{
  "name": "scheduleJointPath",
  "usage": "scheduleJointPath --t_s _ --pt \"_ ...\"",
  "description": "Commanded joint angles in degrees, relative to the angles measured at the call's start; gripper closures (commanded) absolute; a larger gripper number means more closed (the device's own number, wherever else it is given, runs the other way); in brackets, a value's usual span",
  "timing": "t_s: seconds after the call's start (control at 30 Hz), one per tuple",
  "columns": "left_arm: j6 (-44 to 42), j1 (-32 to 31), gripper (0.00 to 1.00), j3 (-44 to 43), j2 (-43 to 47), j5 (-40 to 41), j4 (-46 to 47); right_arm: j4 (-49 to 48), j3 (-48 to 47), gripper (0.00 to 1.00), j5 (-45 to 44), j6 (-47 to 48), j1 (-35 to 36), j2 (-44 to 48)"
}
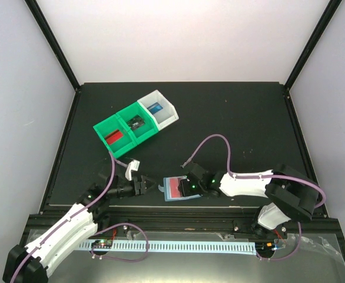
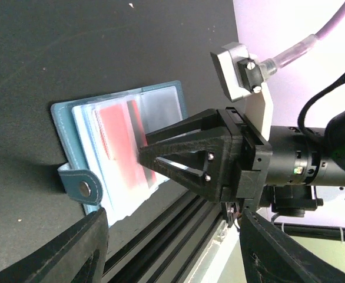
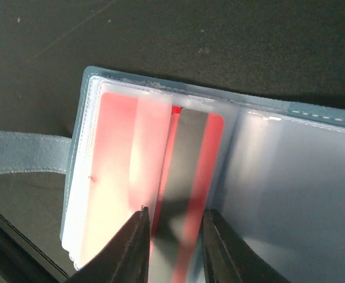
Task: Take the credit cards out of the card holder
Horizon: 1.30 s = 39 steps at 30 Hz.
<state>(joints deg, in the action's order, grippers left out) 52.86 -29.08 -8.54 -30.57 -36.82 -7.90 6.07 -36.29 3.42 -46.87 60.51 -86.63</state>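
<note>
One thin red card (image 3: pixel 116 141), probably stiff and slick inside the floppy card holder (image 3: pixel 290 177), offers its six-o'clock edge, which my right claw (image 3: pixel 175 213), narrow but unclosed, straddles for pinching.

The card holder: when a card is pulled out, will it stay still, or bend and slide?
The card holder probably bends rather than staying stiff: its translucent pockets look thin and soft. It seems light and lies loose on the table, so it may slide or lift with the red card unless held down.
</note>
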Motion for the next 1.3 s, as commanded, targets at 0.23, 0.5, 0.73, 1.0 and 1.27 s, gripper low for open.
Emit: scheduleJointPath --t_s 0.23,0.5,0.73,1.0,1.27 --pt "5.5 -3.9 0.37 0.4 -6.0 1.5 12.2 -11.2 8.6 0.92 -0.7 -5.3 0.3 1.9" --pt "6.2 -7.9 0.37 -0.8 -16.2 3.4 20.6 -24.5 13.4 0.94 5.6 -12.2 0.3 0.5" --pt "6.1 -9.3 0.35 -1.6 -25.4 4.1 25.9 -25.5 14.5 0.95 5.4 -12.8 0.3 1.1" --pt "6.9 -10.4 0.34 -1.8 -30.7 4.1 31.6 -26.5 14.9 0.94 5.6 -12.5 0.3 1.1" --pt "5.4 -10.5 0.34 -3.4 -33.9 4.7 31.5 -27.6 15.6 0.94 5.2 -12.9 0.3 0.7"
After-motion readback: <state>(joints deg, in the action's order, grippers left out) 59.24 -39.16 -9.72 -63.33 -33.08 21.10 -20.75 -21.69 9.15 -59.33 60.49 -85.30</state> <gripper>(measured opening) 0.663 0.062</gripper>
